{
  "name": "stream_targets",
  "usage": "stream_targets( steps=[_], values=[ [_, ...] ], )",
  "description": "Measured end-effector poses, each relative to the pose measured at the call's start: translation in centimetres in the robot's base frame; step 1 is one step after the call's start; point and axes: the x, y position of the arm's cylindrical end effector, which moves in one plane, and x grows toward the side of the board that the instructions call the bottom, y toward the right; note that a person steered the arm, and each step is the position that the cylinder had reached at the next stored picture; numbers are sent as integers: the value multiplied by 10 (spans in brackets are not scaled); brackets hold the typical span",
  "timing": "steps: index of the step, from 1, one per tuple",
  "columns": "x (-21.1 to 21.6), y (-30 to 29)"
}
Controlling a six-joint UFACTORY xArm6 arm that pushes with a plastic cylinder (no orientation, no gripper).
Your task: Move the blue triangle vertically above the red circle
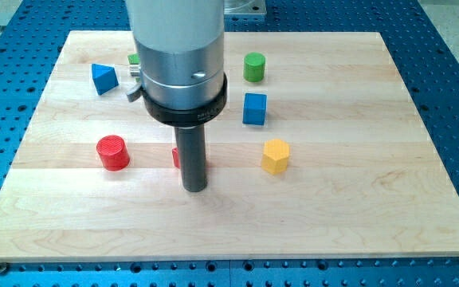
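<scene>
My tip (194,188) rests on the wooden board (357,215) at lower centre, a bare rod touching no block I can confirm, just in front of a mostly hidden red block (176,157). The blue triangle (104,78) sits upper left, above the red circle (112,152). Right of the rod: 1 green cylinder (253,67), blue cube (254,108), yellow hexagon (276,155).

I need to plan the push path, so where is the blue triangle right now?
The blue triangle sits near the board's upper left corner in the camera view, up and slightly left of the red circle, well left of my tip.
</scene>
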Motion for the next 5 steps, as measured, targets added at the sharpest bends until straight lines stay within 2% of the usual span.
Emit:
stream_targets(
  steps=[1, 3, 4, 5],
  values=[
    [16, -39],
    [5, -195],
    [-67, -234],
    [-158, -249]
  ],
)
